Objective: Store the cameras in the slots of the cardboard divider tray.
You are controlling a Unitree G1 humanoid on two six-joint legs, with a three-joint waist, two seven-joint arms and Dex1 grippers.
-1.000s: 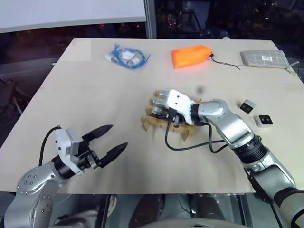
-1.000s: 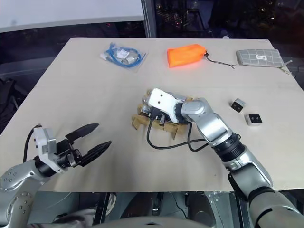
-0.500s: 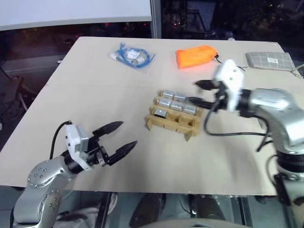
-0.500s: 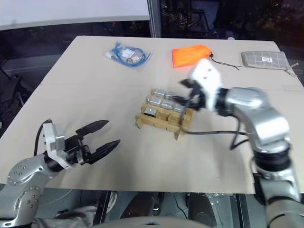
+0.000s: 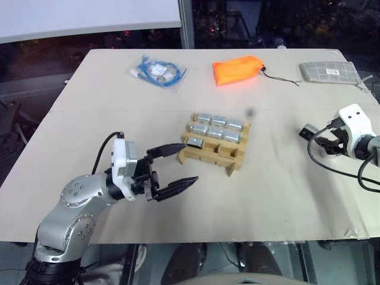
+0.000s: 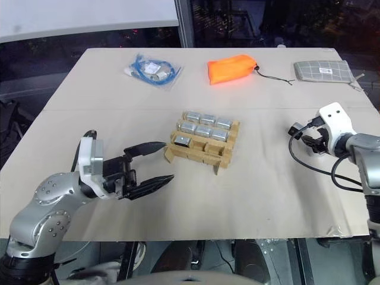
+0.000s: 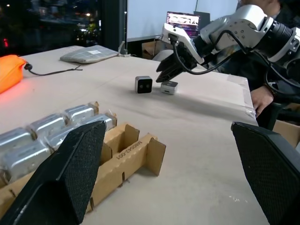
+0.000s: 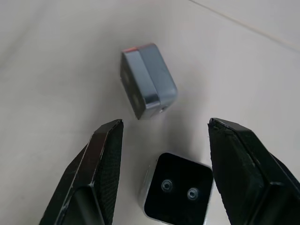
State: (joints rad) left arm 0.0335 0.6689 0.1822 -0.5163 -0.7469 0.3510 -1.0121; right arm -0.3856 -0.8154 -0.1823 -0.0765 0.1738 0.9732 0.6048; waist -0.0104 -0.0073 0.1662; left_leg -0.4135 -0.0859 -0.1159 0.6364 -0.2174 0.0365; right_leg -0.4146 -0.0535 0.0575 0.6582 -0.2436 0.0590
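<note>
Right gripper (image 8: 161, 136) hangs with its jaws spread and empty over two loose cameras: one camera (image 8: 177, 193) sits black lens face up between its fingertips, another (image 8: 147, 80) lies tipped just beyond them. Left gripper (image 5: 172, 166) gapes wide, empty, its upper fingertip near the cardboard divider tray (image 5: 209, 154), where seven cameras sit slotted.

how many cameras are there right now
9 cameras. Seven in the tray: back row, middle row, front left cell. Two loose on the table under the right gripper. None looks hidden.
</note>
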